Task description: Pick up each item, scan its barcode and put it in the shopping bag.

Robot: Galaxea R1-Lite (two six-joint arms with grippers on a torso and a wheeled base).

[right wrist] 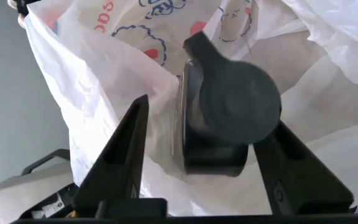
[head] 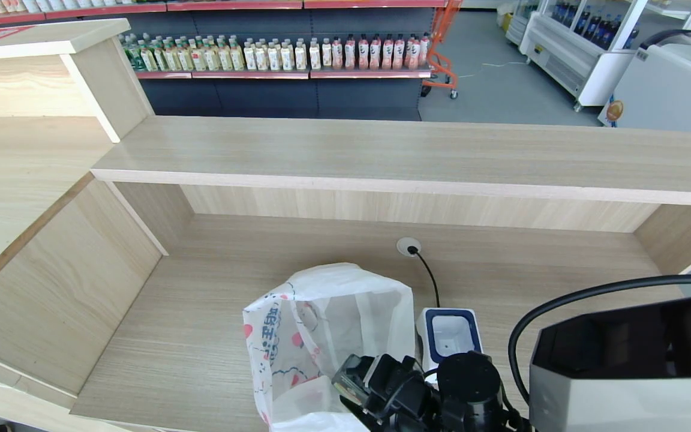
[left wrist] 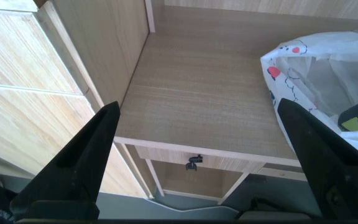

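Step in hand: bagging. In my judgement the scan is done and the drop into the bag is being finished.
Item: a dark item (right wrist: 235,99) with a rounded top sits inside the mouth of the shopping bag (head: 297,336), plastic all round it.
Right claw (right wrist: 205,118): over the near side of the bag, fingers about half open and still opening. One finger is clear of the item; at the other, contact cannot be told.
Left claw (left wrist: 197,107): wide and empty, off the near left edge of the counter (head: 261,264).
Scanner (head: 448,336): just right of the bag, window up.
Next move: lift the right claw straight up — without snagging the thin plastic — then look for another item; none is seen on the counter.
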